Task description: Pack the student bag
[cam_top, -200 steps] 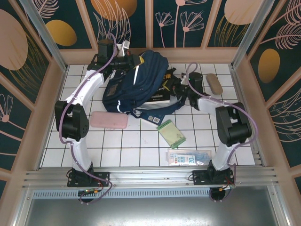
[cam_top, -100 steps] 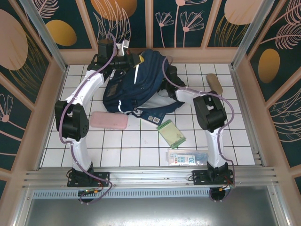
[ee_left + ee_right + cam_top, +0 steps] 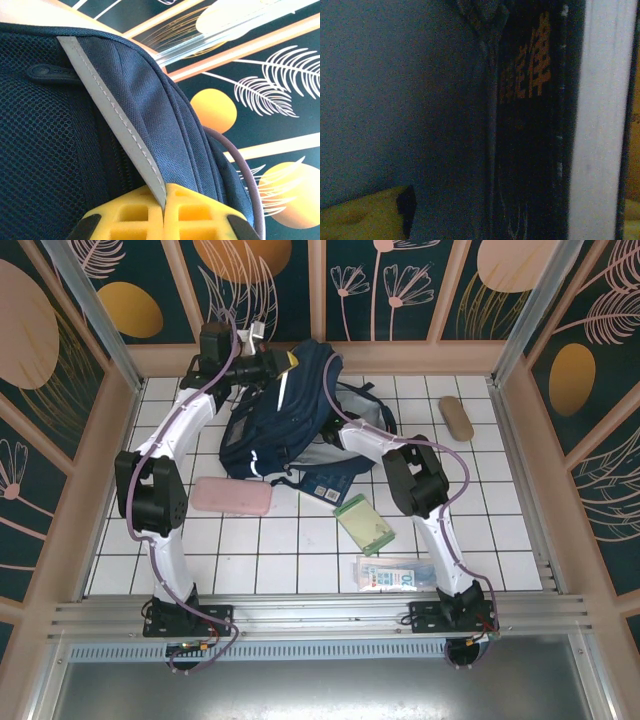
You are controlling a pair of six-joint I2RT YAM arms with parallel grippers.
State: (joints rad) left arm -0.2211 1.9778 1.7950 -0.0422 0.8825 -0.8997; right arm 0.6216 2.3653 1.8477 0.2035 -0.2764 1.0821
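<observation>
Left gripper [image 3: 164, 205] [image 3: 285, 362]: clamped tight, yellow pads [image 3: 130, 215] pinching the grey reflective stripe on the top rim of the large navy-blue fabric backpack [image 3: 280, 420] [image 3: 60, 140], which it holds up off the table.

Right gripper [image 3: 520, 212]: inside the bag's opening, very dim in the wrist view. The jaws look spread. The yellow finger [image 3: 365, 215] on the left stands clear of a dark book [image 3: 530, 125] with orange characters and a white edge, which stands between the fingers. Can't tell whether the other finger touches it. From above, only the forearm shows going into the opening.

Backpack sits at the far edge of the white tiled table [image 3: 300, 550], left of centre, mouth facing right.

Rest of table:
- navy booklet with barcode label [image 3: 325, 488], poking out under the bag's near side
- pink flat pouch [image 3: 231, 496], just in front of the bag, left side
- green flat packet [image 3: 363, 523], centre
- clear plastic packet with blue print [image 3: 400, 573], near edge, right
- small tan oval case [image 3: 457, 418], far right corner
</observation>
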